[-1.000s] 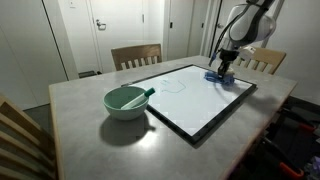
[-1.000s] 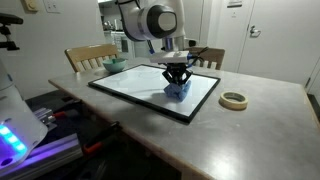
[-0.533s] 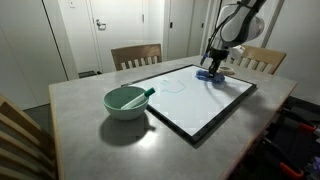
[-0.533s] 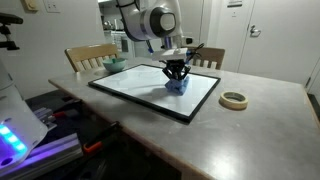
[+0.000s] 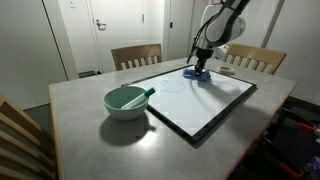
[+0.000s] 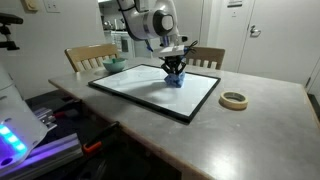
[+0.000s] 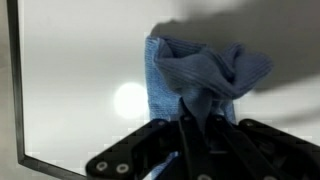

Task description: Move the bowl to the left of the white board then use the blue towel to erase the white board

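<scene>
The pale mint-green bowl point(image 5: 126, 101) with a green piece over its rim sits on the table just off one end of the white board point(image 5: 190, 100); it also shows in an exterior view point(image 6: 115, 64). The white board point(image 6: 150, 88) lies flat with faint marks near its middle. My gripper point(image 5: 199, 68) is shut on the bunched blue towel point(image 5: 194, 74) and presses it on the board near its far edge, seen in both exterior views point(image 6: 173, 80). In the wrist view the towel point(image 7: 205, 72) hangs between my fingers point(image 7: 196, 112) over the board point(image 7: 80, 80).
A roll of tape point(image 6: 234, 100) lies on the table beside the board. Wooden chairs point(image 5: 255, 60) stand at the far side point(image 5: 136, 56) and behind the arm. A chair back point(image 5: 18, 135) is at the near corner.
My gripper has dragged the blue towel along the board's far edge, away from its corner toward the bowl's side. The bowl has not moved.
</scene>
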Action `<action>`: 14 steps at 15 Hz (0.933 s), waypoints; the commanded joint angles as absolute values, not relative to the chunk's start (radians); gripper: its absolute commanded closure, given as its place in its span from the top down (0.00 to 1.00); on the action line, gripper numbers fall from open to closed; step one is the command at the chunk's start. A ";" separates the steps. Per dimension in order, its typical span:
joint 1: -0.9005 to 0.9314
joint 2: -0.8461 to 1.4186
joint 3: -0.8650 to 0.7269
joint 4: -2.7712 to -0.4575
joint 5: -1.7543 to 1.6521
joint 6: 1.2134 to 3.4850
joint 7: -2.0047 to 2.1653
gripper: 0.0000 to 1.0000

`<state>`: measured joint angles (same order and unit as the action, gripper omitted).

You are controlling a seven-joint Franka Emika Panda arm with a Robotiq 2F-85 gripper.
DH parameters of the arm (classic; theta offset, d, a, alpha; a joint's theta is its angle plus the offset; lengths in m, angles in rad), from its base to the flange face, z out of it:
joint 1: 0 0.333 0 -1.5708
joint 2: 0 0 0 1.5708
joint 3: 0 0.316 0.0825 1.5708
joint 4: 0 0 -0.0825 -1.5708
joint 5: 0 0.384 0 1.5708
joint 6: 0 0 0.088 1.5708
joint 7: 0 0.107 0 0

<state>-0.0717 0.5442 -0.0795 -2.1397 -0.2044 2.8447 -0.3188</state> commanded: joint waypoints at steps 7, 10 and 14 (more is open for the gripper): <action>0.015 0.653 -0.061 -1.947 -0.208 2.691 -0.192 0.02; 0.048 0.664 -0.066 -1.928 -0.212 2.677 -0.128 0.02; 0.076 0.679 -0.067 -1.918 -0.213 2.672 -0.078 0.02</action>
<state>0.0534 0.6324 -0.0656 -1.9502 -0.2045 2.6960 -0.1189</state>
